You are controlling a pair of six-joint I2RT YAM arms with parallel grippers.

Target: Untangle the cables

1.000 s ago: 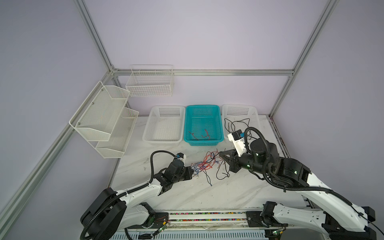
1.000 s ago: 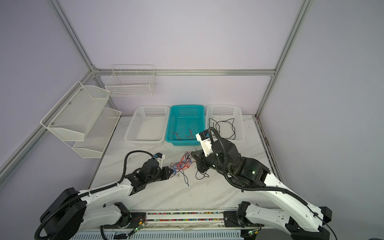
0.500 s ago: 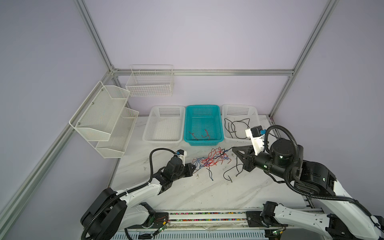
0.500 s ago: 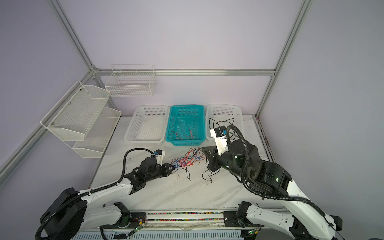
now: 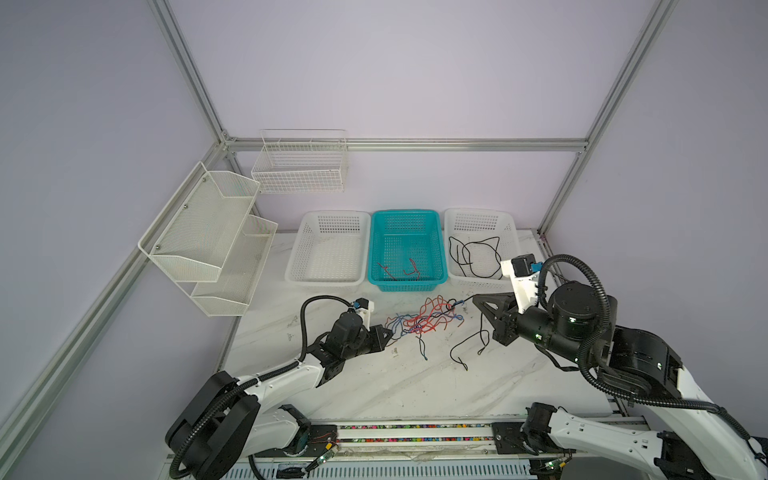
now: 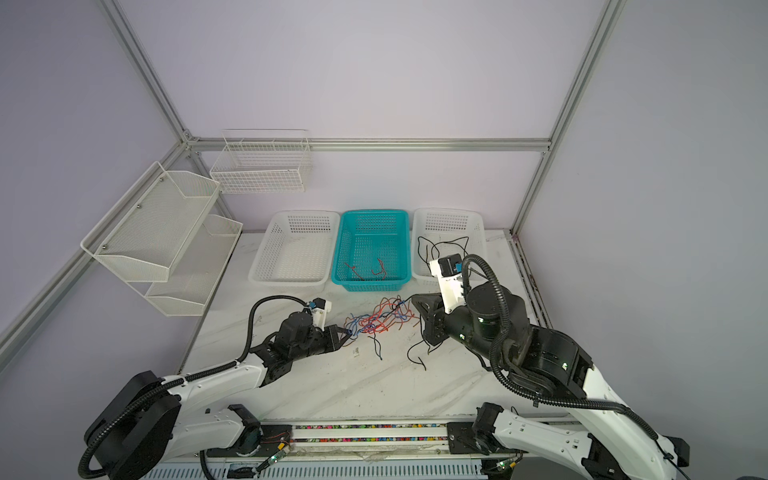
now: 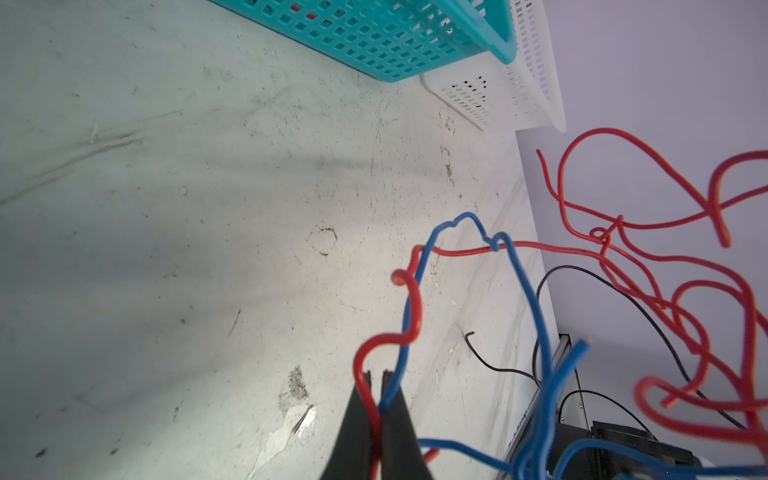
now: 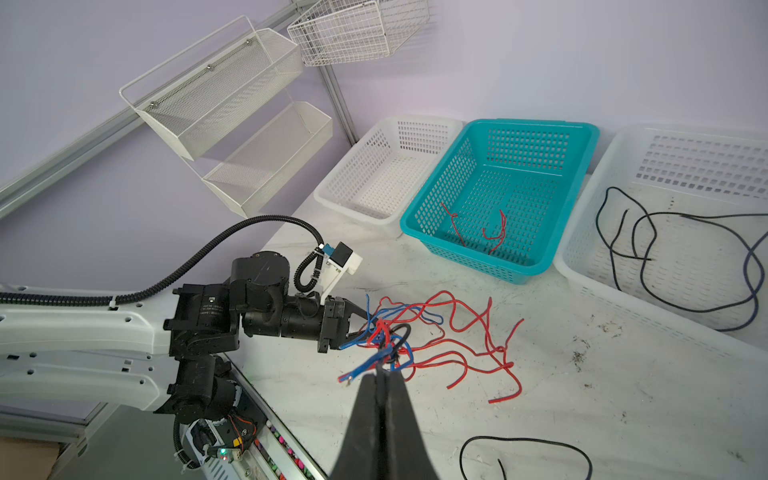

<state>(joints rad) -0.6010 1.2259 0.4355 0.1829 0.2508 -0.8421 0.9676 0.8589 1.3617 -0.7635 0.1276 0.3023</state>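
The cables (image 5: pixel 424 320) form a red, blue and black tangle strung low over the table between my two grippers, in both top views (image 6: pixel 380 318). My left gripper (image 5: pixel 388 334) (image 7: pixel 376 374) is shut on a red and a blue strand at the tangle's left end. My right gripper (image 5: pixel 473 297) (image 8: pixel 384 370) is shut on a black cable at the right end. That cable's loose part (image 5: pixel 469 345) trails onto the table below. The right wrist view also shows the left gripper (image 8: pixel 365 324) at the knot.
Three baskets stand along the back: an empty white basket (image 5: pixel 328 218), a teal basket (image 5: pixel 405 214) with short red cable pieces (image 5: pixel 411 270), and a white basket (image 5: pixel 482 214) holding black cables (image 5: pixel 473 253). White wire shelves (image 5: pixel 208 232) hang on the left wall.
My right gripper has moved to the right and slightly back with the black cable, stretching the tangle out. The left gripper has stayed almost in place.
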